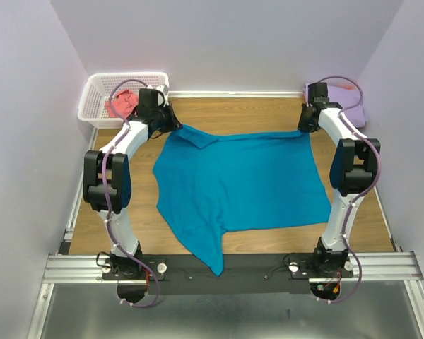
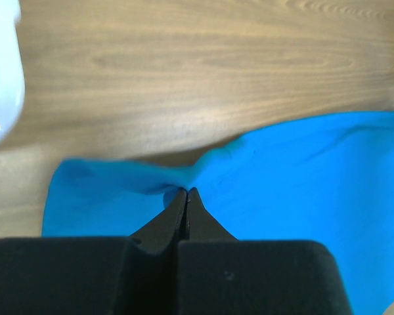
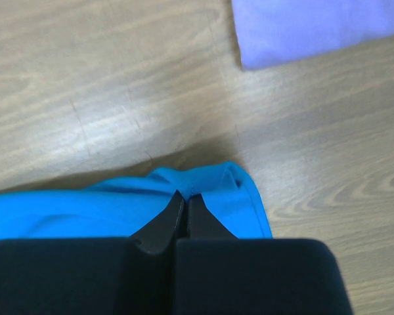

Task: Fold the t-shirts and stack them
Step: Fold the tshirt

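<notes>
though left arm [image 1: 129,135] half hides it, coral t-shirt [image 1: 119,107] sits in basket [image 1: 127,76].

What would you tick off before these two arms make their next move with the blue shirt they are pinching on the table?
1. Left pincer shut on the far edge of the teal-blue shirt: ok.
2. Right pincer shut on the shirt's far right corner: ok.
3. Shirt lying flat: not ok. A flap is turned over near the left pincer, and one end trails onto the black bar at the near edge.
4. Lavender shirt apart from the teal-blue one: ok.
5. Coral-pink shirt out of the way in the basket: ok.
6. Whether each pincer holds one layer of cloth or more: cannot tell.
</notes>
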`<action>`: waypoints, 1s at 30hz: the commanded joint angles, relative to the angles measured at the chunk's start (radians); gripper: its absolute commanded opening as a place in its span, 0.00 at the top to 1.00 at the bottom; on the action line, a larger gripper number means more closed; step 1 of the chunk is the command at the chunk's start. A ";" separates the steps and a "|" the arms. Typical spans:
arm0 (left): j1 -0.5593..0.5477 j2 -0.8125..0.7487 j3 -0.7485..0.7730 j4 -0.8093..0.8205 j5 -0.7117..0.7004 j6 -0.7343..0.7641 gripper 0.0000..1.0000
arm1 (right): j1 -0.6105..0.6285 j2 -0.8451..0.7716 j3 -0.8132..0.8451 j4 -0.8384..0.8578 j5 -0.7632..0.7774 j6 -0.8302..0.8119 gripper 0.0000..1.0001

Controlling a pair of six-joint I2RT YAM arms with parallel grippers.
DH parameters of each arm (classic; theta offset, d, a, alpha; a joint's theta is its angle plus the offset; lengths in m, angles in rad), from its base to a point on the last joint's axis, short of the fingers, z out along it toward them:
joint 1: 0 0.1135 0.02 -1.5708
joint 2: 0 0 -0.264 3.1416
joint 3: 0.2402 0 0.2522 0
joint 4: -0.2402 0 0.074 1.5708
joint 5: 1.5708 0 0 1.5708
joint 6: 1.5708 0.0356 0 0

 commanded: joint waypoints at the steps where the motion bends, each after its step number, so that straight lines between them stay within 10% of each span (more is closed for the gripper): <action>1: 0.007 -0.090 -0.052 -0.013 0.000 -0.025 1.00 | -0.006 -0.048 -0.052 -0.009 -0.014 0.013 0.99; 30: 0.007 -0.492 -0.504 -0.068 0.096 -0.144 1.00 | -0.037 -0.221 -0.347 -0.023 0.026 0.004 0.99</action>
